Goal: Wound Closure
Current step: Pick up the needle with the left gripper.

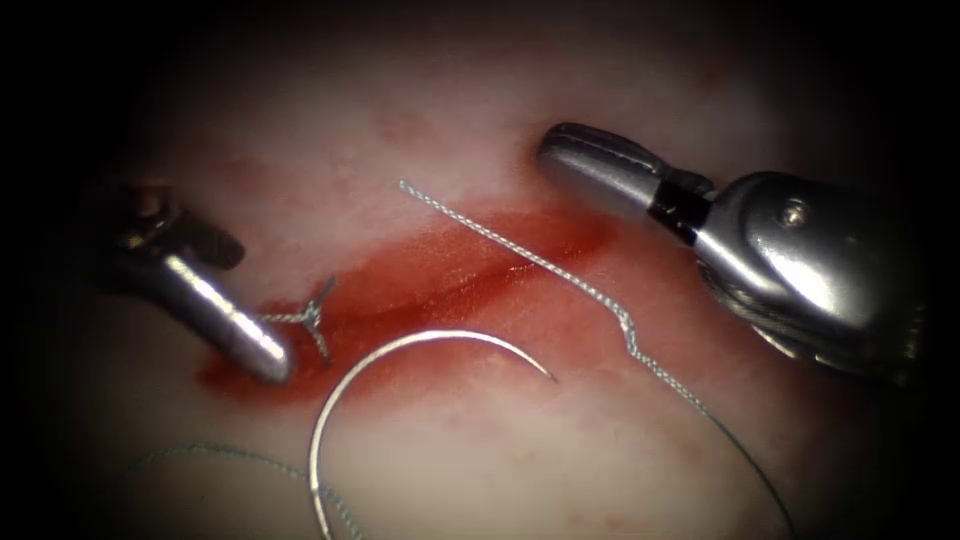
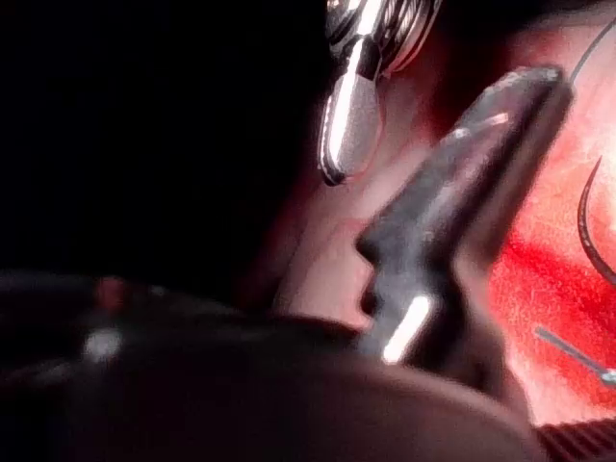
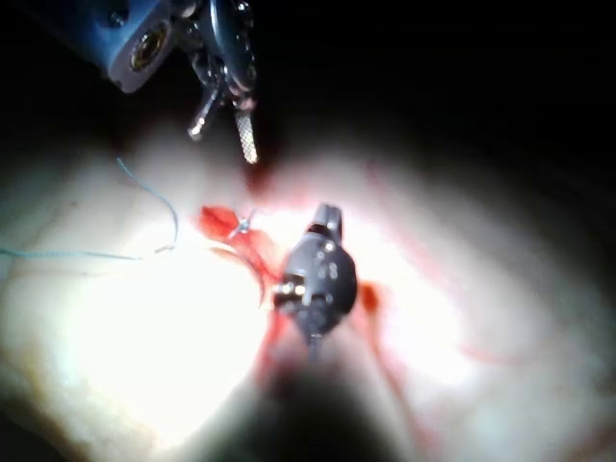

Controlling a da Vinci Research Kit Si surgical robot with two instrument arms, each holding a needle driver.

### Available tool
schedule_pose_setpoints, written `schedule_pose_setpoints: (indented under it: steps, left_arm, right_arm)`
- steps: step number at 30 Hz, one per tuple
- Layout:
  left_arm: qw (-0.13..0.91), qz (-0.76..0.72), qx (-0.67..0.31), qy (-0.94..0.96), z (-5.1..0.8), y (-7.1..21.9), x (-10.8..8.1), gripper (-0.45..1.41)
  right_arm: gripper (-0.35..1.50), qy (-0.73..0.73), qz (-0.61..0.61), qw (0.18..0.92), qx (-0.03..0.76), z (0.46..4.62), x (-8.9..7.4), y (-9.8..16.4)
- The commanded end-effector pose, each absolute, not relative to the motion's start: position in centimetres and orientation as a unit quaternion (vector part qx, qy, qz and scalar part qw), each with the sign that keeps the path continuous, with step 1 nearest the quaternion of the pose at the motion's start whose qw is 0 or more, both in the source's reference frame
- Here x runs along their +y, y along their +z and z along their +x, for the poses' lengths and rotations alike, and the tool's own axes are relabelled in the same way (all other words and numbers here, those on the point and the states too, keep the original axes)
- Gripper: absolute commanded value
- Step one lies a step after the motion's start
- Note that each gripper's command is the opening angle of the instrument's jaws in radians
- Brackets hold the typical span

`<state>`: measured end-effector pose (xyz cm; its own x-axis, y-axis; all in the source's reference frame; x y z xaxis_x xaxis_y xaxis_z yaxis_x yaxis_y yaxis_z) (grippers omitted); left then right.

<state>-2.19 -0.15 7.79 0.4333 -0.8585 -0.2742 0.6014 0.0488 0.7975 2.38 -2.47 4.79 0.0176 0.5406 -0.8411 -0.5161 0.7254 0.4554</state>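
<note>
The right pincer, the largest and nearest thing in the endoscope view, hangs over the tissue with its two jaws pressed together and nothing between them. Below and to its left the curved needle lies loose on the tissue, held by neither tool, its point facing the right pincer and its whole arc on the surface. A cut end of thread crosses the red fluid over the cut, running from just left of the right pincer down past the needle's point. The left pincer holds its tip above the cut's left end, beside a small knot; I cannot tell whether it grips anything.
</note>
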Motion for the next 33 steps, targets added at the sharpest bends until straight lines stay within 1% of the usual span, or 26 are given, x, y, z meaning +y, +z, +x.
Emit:
schedule_pose_setpoints:
  steps: [1, 3, 9, 11, 16, 18, 22, 25, 26, 27, 30, 31, 33]
  left_arm:
    - [0.684, 0.472, -0.125, -0.542, -2.20, 7.80, -0.08, 0.71]
    - [0.643, 0.493, -0.097, -0.579, -2.17, 7.88, -0.22, 0.71]
    - [0.590, 0.527, -0.027, -0.611, -2.22, 7.95, -0.37, 0.71]
    - [0.567, 0.534, -0.027, -0.626, -2.26, 7.98, -0.40, 0.71]
    - [0.564, 0.526, -0.031, -0.636, -2.34, 8.11, -0.48, 0.79]
    - [0.561, 0.523, -0.028, -0.641, -2.37, 8.18, -0.52, 0.79]
    - [0.559, 0.518, -0.034, -0.647, -2.45, 8.24, -0.48, 0.72]
    - [0.562, 0.511, -0.049, -0.649, -2.51, 8.27, -0.41, 0.61]
    - [0.562, 0.510, -0.049, -0.649, -2.51, 8.28, -0.40, 0.61]
    - [0.563, 0.509, -0.050, -0.650, -2.52, 8.31, -0.41, 0.52]
    - [0.564, 0.507, -0.052, -0.650, -2.52, 8.35, -0.43, 0.52]
    - [0.565, 0.505, -0.052, -0.650, -2.52, 8.37, -0.45, 0.46]
    - [0.566, 0.503, -0.054, -0.651, -2.53, 8.41, -0.46, 0.44]
  right_arm:
    - [-0.11, 0.370, 0.010, 0.711, 0.598, 2.49, -2.40, 4.75]
    - [-0.11, 0.370, 0.010, 0.711, 0.598, 2.49, -2.40, 4.75]
    - [-0.10, 0.370, 0.010, 0.711, 0.598, 2.49, -2.40, 4.75]
    - [-0.10, 0.370, 0.009, 0.711, 0.598, 2.50, -2.40, 4.75]
    - [-0.08, 0.370, 0.009, 0.711, 0.597, 2.50, -2.40, 4.75]
    - [-0.06, 0.370, 0.009, 0.711, 0.597, 2.50, -2.40, 4.75]
    - [-0.06, 0.372, 0.008, 0.711, 0.597, 2.51, -2.41, 4.75]
    - [-0.03, 0.370, 0.009, 0.711, 0.597, 2.53, -2.41, 4.75]
    - [-0.03, 0.370, 0.010, 0.711, 0.598, 2.54, -2.42, 4.75]
    - [-0.05, 0.370, 0.009, 0.711, 0.597, 2.55, -2.42, 4.75]
    - [-0.05, 0.369, 0.011, 0.711, 0.598, 2.56, -2.43, 4.74]
    - [-0.05, 0.368, 0.012, 0.711, 0.599, 2.56, -2.43, 4.74]
    - [-0.03, 0.368, 0.012, 0.711, 0.599, 2.57, -2.43, 4.74]
